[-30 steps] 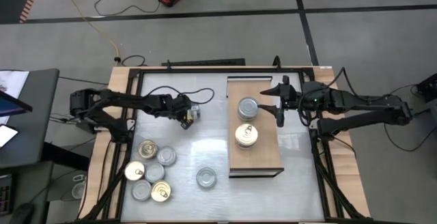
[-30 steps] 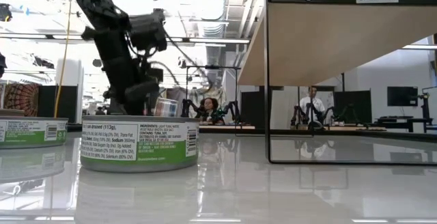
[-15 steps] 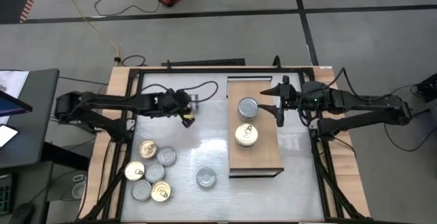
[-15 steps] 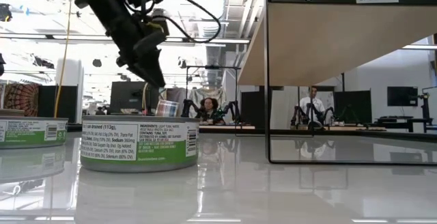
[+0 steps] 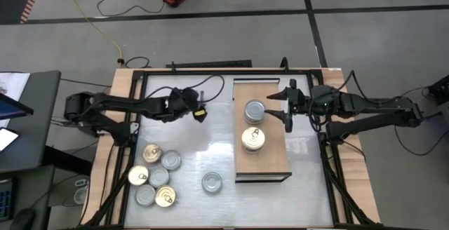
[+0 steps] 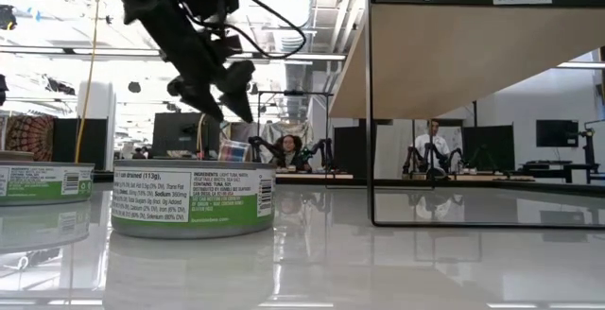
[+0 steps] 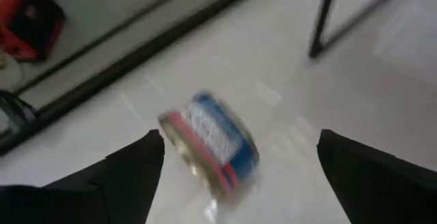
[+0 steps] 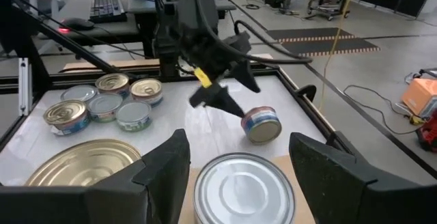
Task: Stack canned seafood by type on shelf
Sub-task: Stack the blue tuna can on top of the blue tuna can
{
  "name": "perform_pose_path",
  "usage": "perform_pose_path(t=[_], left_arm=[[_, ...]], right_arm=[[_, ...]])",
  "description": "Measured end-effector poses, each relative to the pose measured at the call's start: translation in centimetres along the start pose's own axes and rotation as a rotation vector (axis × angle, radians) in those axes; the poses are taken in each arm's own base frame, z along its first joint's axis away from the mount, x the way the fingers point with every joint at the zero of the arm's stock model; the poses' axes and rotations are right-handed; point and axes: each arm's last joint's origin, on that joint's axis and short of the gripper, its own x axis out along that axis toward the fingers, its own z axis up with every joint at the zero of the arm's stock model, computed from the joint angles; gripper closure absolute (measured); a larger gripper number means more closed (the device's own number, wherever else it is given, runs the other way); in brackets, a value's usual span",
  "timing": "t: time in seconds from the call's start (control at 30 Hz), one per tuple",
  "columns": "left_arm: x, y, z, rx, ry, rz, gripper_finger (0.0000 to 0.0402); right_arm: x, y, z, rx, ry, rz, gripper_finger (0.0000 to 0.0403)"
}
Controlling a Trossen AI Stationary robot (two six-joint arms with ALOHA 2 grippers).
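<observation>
On the grey-white tabletop [image 5: 217, 142] the shelf [image 5: 273, 161] stands right of centre, carrying 2 tins, silver-lidded [image 5: 255, 110] beyond gold-lidded [image 5: 254, 139]. 7 more tins [image 5: 156, 175] lie near-left. The left gripper [image 5: 198, 111], fingers spread wide, hangs over a blue-and-red tin [image 7: 210, 144] tipped on its edge. The right gripper [image 5: 287, 105] hovers partly open at the shelf's far end.

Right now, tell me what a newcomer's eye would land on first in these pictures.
First, the blue-and-red tin lying tipped on its side on the tabletop, just ahead of the open left gripper at the table's far left. Next, the shelf on the right with two tins on it, one silver-lidded and one gold-lidded, and the open right gripper hovering beside them. Last, the cluster of loose tins near the front left.
</observation>
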Motion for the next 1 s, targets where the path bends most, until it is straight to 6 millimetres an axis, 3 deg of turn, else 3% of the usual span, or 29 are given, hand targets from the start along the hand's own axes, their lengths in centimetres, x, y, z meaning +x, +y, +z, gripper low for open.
perform_pose_path(t=[0.17, 0.47, 0.63, 0.87, 1.0], left_arm=[[3.6, 0.1, -0.7, -0.020, 0.007, 0.078, 0.0027], [8.9, 2.6, -2.4, -0.113, 0.134, 0.126, 0.0029], [9.5, 2.3, -2.9, -0.049, 0.150, 0.098, 0.0081], [9.3, 2.0, -2.8, 0.050, 0.123, 0.130, 0.0214], [8.3, 1.1, -2.5, 0.146, 0.103, 0.073, 0.0225]], right_arm=[[0.0, 0.0, 0.0, -0.003, -0.002, -0.001, 0.0127], [0.0, 0.0, -0.2, -0.009, 0.020, -0.001, 0.0127], [0.0, 0.0, -0.3, -0.009, 0.030, -0.001, 0.0127], [0.0, 0.0, -0.3, -0.003, 0.031, -0.001, 0.0127], [0.0, 0.0, -0.4, 0.006, 0.041, -0.001, 0.0127]])
